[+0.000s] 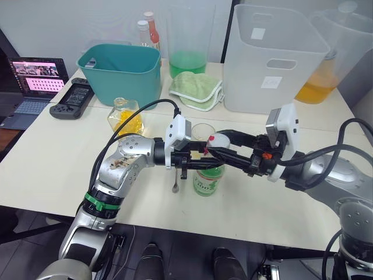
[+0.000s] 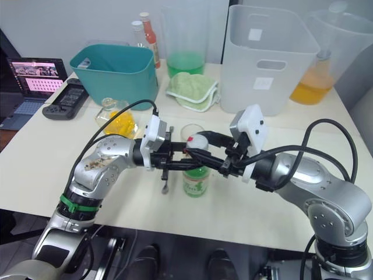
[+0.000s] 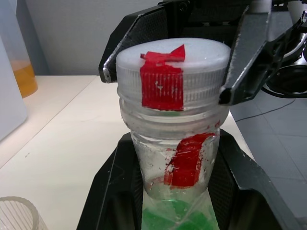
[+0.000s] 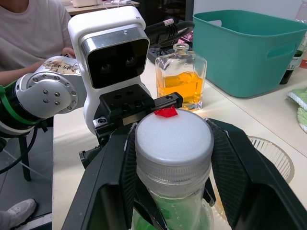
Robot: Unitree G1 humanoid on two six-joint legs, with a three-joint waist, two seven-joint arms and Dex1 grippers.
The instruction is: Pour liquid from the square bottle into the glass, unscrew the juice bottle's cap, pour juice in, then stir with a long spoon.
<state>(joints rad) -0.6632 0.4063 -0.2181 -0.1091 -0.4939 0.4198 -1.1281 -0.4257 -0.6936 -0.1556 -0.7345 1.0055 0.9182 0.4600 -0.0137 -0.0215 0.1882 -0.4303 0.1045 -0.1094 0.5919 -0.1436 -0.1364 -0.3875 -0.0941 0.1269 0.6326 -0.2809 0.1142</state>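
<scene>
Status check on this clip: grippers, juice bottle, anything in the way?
Left gripper shut on juice bottle neck. Right gripper shut on cap, cap on. Glass just behind bottle, square bottle uncapped; long spoon beside bottle.

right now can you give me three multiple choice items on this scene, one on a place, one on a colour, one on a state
1. Where is the square glass bottle of amber liquid?
A. beside the teal plastic bin
B. inside the white bin
C. on the laptop

2. What colour is the tape on the clear juice bottle's white cap?
A. blue
B. red
C. yellow

3. What grips that cap?
A. nothing
B. a person's hand
C. the right gripper

Answers: 1 A, it stands just in front of the bin. 2 B, red strip in the left wrist view. 3 C, black fingers clamp both sides.
</scene>
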